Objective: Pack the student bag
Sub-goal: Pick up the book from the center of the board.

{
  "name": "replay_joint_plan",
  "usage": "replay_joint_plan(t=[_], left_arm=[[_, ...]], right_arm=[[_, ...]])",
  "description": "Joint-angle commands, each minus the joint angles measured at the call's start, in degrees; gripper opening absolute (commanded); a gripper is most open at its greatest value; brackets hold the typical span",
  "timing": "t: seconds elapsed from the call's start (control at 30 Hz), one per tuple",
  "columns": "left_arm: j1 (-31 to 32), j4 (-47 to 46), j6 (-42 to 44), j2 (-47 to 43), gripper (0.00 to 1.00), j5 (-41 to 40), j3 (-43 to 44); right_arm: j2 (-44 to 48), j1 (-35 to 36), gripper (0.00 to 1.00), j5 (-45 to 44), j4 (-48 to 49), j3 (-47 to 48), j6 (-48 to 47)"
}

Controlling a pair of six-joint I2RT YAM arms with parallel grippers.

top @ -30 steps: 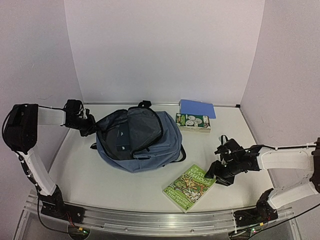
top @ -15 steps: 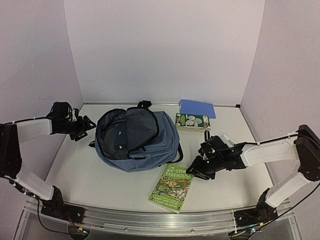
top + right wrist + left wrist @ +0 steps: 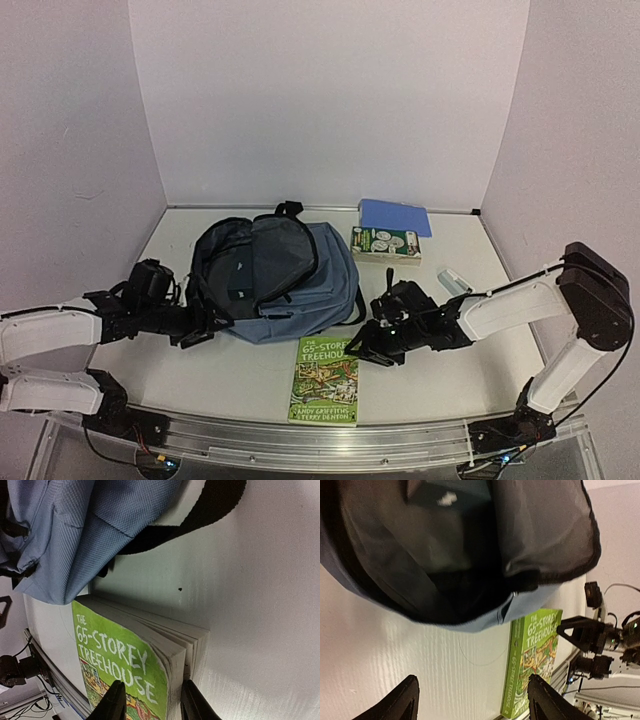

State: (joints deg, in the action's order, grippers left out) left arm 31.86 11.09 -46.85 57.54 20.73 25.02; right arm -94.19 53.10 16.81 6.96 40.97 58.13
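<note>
The white table (image 3: 200, 385) carries everything, with pale walls on 3 sides.

The bag (image 3: 305, 290) lies flat left of the table's middle. Its main compartment is unzipped and gapes towards the left, showing dark lining. Black straps trail from its rear and right edges.

The 2 arms reach in low from either side. The left gripper (image 3: 195, 328) hangs just beside the bag's near-left edge, pointing at the table in front of the bag. In the left wrist view its fingers (image 3: 407, 700) stand well apart over bare table, with nothing between them. The right gripper (image 3: 362, 345) sits near the bag's near-right corner. In the right wrist view it is clamped on the right-hand edge of the Treehouse book (image 3: 117, 652): 1 finger lies on the green cover and the other against the page block.

That book (image 3: 325, 380) lies flat, cover up, in front of the bag. Its top edge is close to the bag's near rim, but I cannot tell whether they touch.

A blue notebook (image 3: 394, 215) rests against the back wall, right of the bag. A smaller green book (image 3: 386, 243) lies just in front of it and overlaps its near edge.

A small pale object (image 3: 454, 280), too small to identify, lies behind the right arm.
</note>
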Motion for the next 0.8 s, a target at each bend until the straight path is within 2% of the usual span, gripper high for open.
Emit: replay_joint_plan(t=[0.0, 0.13, 0.3, 0.53, 0.77], left_arm=[[8.6, -12.9, -6.8, 3.8, 0.72, -2.2, -1.2], [15.4, -20.4, -7.9, 11.8, 0.73, -3.3, 0.7], [20.0, -29.6, -8.7, 23.7, 0.69, -2.7, 4.0], [22.6, -32.5, -8.2, 33.0, 0.65, 0.5, 8.7], [22.9, -33.8, -9.9, 37.1, 0.56, 2.9, 9.0]], right_arm=[[2.7, 0.7, 0.38, 3.3, 6.1, -3.8, 1.4], [2.2, 1.3, 0.4, 4.8, 9.0, -5.0, 2.6], [0.6, 2.2, 0.4, 7.0, 13.8, -5.9, 4.9], [0.6, 2.6, 0.4, 6.6, 15.7, -7.0, 5.9], [-0.9, 2.8, 0.39, 7.6, 17.6, -6.5, 6.2]])
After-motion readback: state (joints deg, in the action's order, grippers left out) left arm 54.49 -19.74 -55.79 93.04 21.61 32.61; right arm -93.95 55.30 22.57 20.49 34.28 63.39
